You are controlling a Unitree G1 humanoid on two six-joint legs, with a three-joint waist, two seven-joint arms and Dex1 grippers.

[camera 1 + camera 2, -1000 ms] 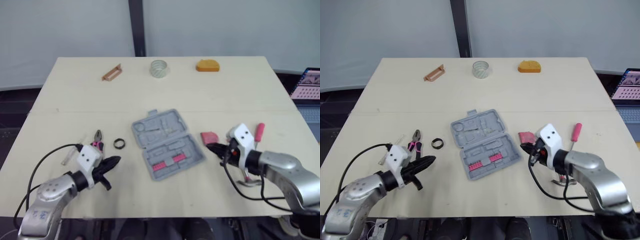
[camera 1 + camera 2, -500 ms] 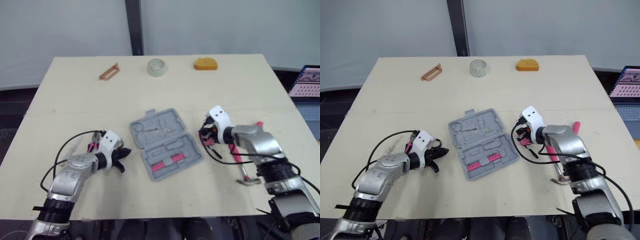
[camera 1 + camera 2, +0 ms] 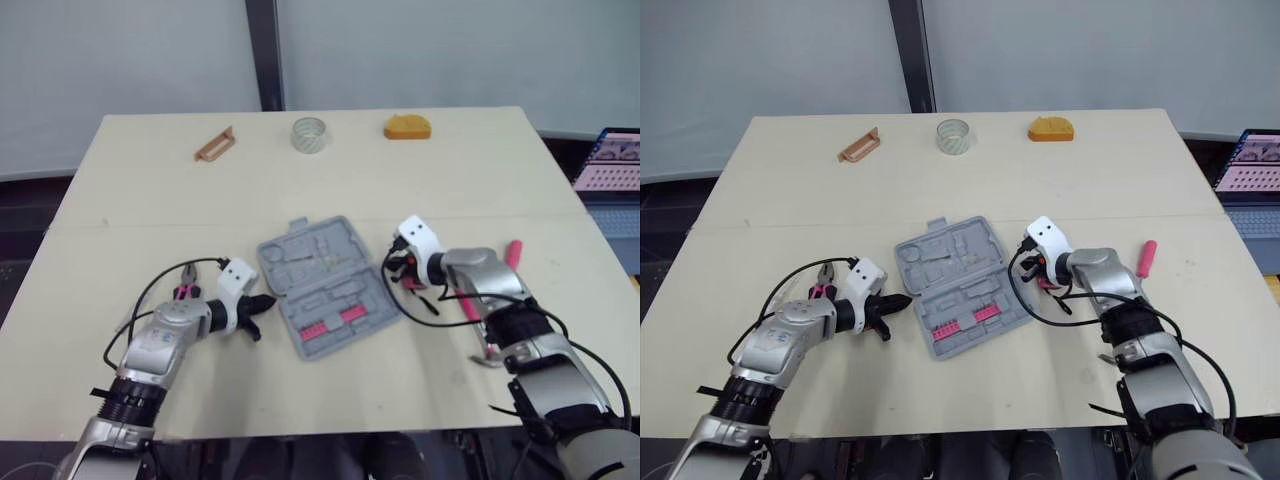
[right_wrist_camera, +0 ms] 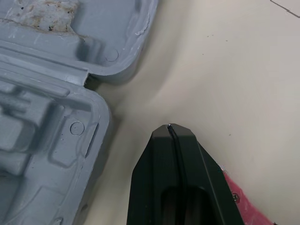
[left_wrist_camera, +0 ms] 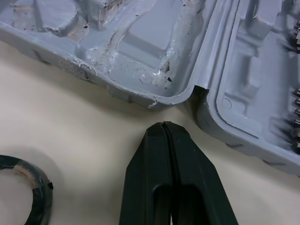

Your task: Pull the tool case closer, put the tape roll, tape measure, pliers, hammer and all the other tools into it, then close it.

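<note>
Left gripper [image 5: 165, 125], fingers pressed together and empty, points at the open grey tool case [image 3: 325, 285] lying mid-table, its tip just beside the left hinge end. Right gripper [image 4: 169, 126], likewise clenched on nothing, sits just beside the right end. Pliers [image 3: 186, 290] lie by the left arm. Farther back sit 3 items: copper-coloured bracket, tape roll [image 3: 308, 134] and tape measure [image 3: 408, 127].

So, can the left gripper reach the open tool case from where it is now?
Probably yes: the shut left gripper points at the wall of the tool case, with only bare table between; the black tape roll lies aside.
</note>
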